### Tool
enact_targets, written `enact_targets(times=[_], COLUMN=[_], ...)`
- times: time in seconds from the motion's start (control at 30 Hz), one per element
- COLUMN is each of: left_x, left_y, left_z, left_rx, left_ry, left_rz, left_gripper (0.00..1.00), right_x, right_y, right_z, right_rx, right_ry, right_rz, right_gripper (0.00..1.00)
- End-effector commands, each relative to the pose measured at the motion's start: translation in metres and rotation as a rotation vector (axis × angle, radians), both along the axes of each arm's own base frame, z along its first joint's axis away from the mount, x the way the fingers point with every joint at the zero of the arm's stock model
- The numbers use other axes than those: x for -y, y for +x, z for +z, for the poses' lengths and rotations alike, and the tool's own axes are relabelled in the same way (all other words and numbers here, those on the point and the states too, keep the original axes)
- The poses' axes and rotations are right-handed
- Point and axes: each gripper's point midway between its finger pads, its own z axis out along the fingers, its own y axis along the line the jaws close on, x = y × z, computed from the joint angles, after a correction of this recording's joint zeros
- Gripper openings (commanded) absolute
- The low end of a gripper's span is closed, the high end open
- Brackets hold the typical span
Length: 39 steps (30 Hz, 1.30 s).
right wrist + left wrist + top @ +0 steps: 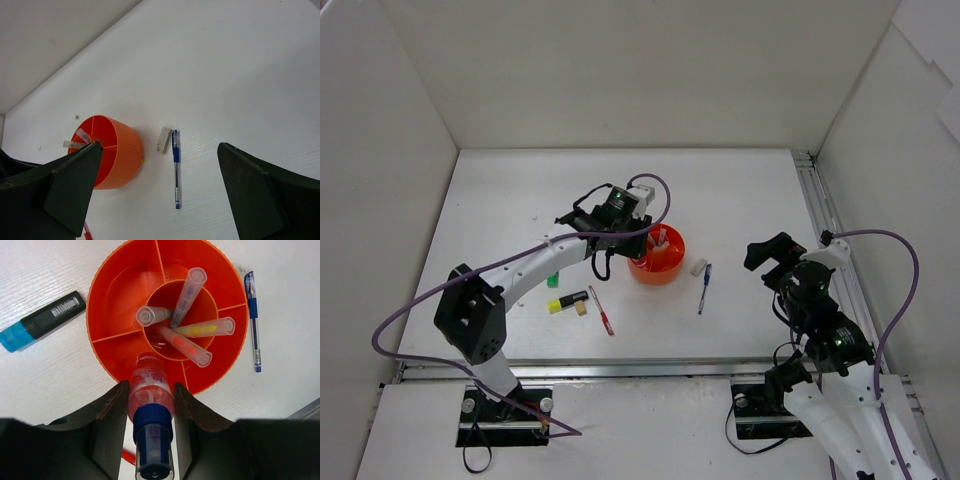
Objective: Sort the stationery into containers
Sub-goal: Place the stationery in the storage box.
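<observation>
Stationery was partly sorted: four clear-capped pens (187,295) leaned in the central ring of the round orange plastic tub (100,300), which sat mid-table. The left gripper (151,390) was clenched on a blue-capped marker with a clear pinkish barrel (152,435), held over the tub's near rim. A blue ballpoint pen (704,288) lay just right of the tub, with a small white eraser (698,267) beside it. A black highlighter with a blue cap (42,320) lay on the tub's opposite side. Further left on the white table (520,200) were a yellow-capped black highlighter (567,301), a thin red pen (601,310), a small tan eraser (581,309) and a green item (553,280). The right gripper (765,255) hung well apart, its jaws released wide.
</observation>
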Motion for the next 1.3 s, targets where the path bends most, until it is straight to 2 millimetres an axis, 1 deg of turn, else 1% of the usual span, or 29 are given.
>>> enact_targets(times=[0.0, 0.13, 0.3, 0.33, 0.4, 0.43, 0.5, 0.57, 0.63, 0.67, 0.73, 0.77, 0.8, 0.83, 0.87, 0.9, 0.93, 0.97, 1.0, 1.03, 1.07, 1.1, 1.13, 1.17, 1.2, 1.27], left_x=[0.014, 0.017, 0.014, 0.013, 0.012, 0.012, 0.01, 0.008, 0.003, 0.0, -0.009, -0.015, -0.02, -0.025, -0.031, -0.041, -0.049, -0.059, -0.072, -0.081, -0.09, -0.103, -0.115, -0.122, -0.134, -0.15], left_y=[0.015, 0.012, 0.012, 0.012, 0.011, 0.011, 0.01, 0.009, 0.008, 0.006, 0.005, 0.001, -0.002, -0.004, -0.011, -0.012, -0.015, -0.021, -0.023, -0.026, -0.033, -0.036, -0.044, -0.049, -0.052, -0.065], left_z=[0.041, 0.041, 0.05, 0.051, 0.056, 0.057, 0.062, 0.063, 0.071, 0.078, 0.085, 0.098, 0.098, 0.102, 0.116, 0.114, 0.116, 0.127, 0.124, 0.122, 0.132, 0.123, 0.128, 0.12, 0.119, 0.111], left_rx=[0.093, 0.091, 0.116, 0.119, 0.131, 0.135, 0.144, 0.148, 0.168, 0.18, 0.205, 0.234, 0.24, 0.253, 0.281, 0.294, 0.307, 0.327, 0.336, 0.338, 0.35, 0.351, 0.361, 0.339, 0.35, 0.338], left_ry=[-0.069, -0.064, -0.063, -0.062, -0.07, -0.07, -0.076, -0.073, -0.073, -0.075, -0.065, -0.08, -0.077, -0.076, -0.102, -0.081, -0.063, -0.083, -0.057, -0.043, -0.072, -0.043, -0.051, -0.053, -0.039, -0.042], left_rz=[-0.002, -0.014, -0.012, -0.01, -0.009, -0.011, -0.011, -0.009, 0.004, 0.011, 0.036, 0.044, 0.049, 0.058, 0.06, 0.091, 0.118, 0.154, 0.199, 0.227, 0.263, 0.309, 0.337, 0.375, 0.424, 0.47], left_gripper=[0.16, 0.31, 0.43, 0.49, 0.55, 0.61, 0.65, 0.66, 0.69, 0.69, 0.73, 0.77, 0.96, 1.0, 1.0, 1.0, 1.0, 1.0, 1.0, 1.0, 1.0, 1.0, 1.0, 1.0, 1.0, 1.0], right_x=[0.007, 0.006, 0.004, 0.002, -0.001, -0.004, -0.007, -0.013, -0.017, -0.019, -0.024, -0.025, -0.033, -0.037, -0.043, -0.055, -0.059, -0.063, -0.07, -0.076, -0.083, -0.098, -0.106, -0.12, -0.137, -0.157], right_y=[0.004, 0.003, 0.001, 0.001, 0.002, 0.002, 0.002, 0.002, 0.001, 0.001, 0.002, 0.003, 0.003, 0.004, 0.004, 0.003, 0.003, 0.004, 0.003, 0.005, 0.005, 0.001, 0.006, 0.004, 0.003, 0.003], right_z=[0.006, 0.004, 0.004, 0.004, 0.005, 0.004, 0.006, 0.012, 0.016, 0.022, 0.025, 0.028, 0.029, 0.028, 0.03, 0.035, 0.033, 0.035, 0.033, 0.025, 0.025, 0.019, 0.012, 0.009, -0.004, -0.008], right_rx=[0.029, 0.019, 0.01, 0.007, 0.005, -0.001, -0.002, 0.006, 0.011, 0.023, 0.027, 0.038, 0.044, 0.051, 0.064, 0.092, 0.094, 0.098, 0.09, 0.063, 0.058, 0.047, 0.017, 0.014, -0.021, -0.021], right_ry=[-0.001, -0.013, -0.032, -0.032, -0.046, -0.049, -0.065, -0.078, -0.109, -0.116, -0.145, -0.155, -0.154, -0.177, -0.18, -0.177, -0.209, -0.228, -0.245, -0.282, -0.292, -0.305, -0.33, -0.334, -0.367, -0.388], right_rz=[-0.044, -0.034, -0.008, 0.006, 0.034, 0.049, 0.079, 0.124, 0.169, 0.184, 0.226, 0.238, 0.28, 0.32, 0.355, 0.417, 0.452, 0.473, 0.508, 0.544, 0.57, 0.629, 0.648, 0.692, 0.736, 0.774], right_gripper=[0.98, 0.98, 0.98, 0.98, 0.98, 0.98, 0.98, 0.98, 0.98, 0.98, 0.98, 0.98, 0.98, 0.98, 0.98, 0.98, 0.98, 0.98, 0.98, 0.98, 0.98, 0.98, 0.98, 0.98, 0.98, 0.98])
